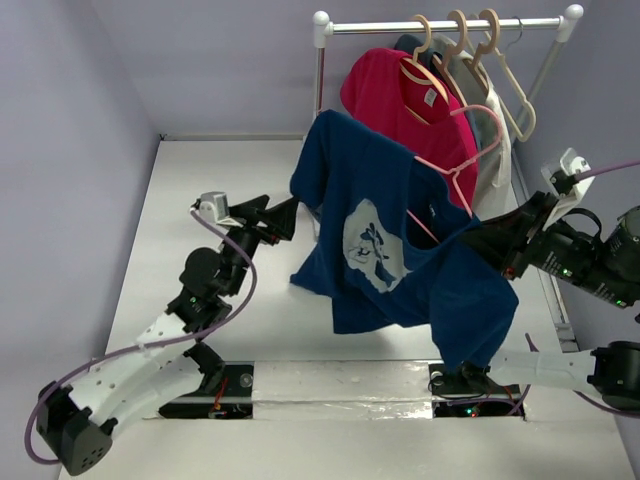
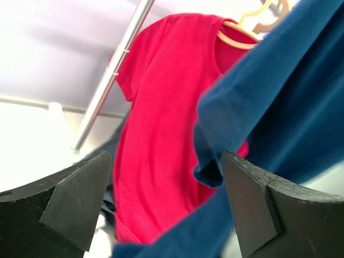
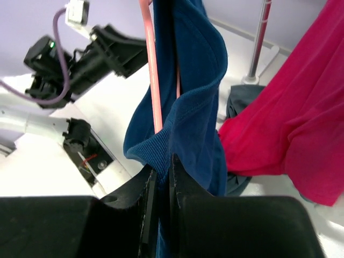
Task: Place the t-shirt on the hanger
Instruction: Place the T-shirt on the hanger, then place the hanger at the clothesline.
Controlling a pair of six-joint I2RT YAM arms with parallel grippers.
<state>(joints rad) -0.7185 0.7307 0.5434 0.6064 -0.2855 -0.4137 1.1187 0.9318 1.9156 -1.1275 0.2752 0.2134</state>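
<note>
The navy t-shirt (image 1: 400, 250) with a pale chest graphic hangs in mid-air, draped over the thin pink hanger (image 1: 432, 165). My right gripper (image 1: 470, 238) is shut on the shirt's ribbed collar (image 3: 161, 153), with the pink hanger wire (image 3: 153, 80) running down into the shut jaws. My left gripper (image 1: 288, 218) is open beside the shirt's left sleeve. In the left wrist view its two black fingers (image 2: 75, 199) stand wide apart, and navy fabric (image 2: 279, 97) hangs ahead of and between them. I cannot tell whether it touches them.
A white clothes rack (image 1: 440, 25) stands at the back right with a red t-shirt (image 1: 400, 100), a white garment (image 1: 500, 150) and beige hangers (image 1: 480, 50). The rack's upright pole (image 2: 113, 75) is behind the left gripper. A dark garment (image 3: 242, 102) hangs behind the red t-shirt.
</note>
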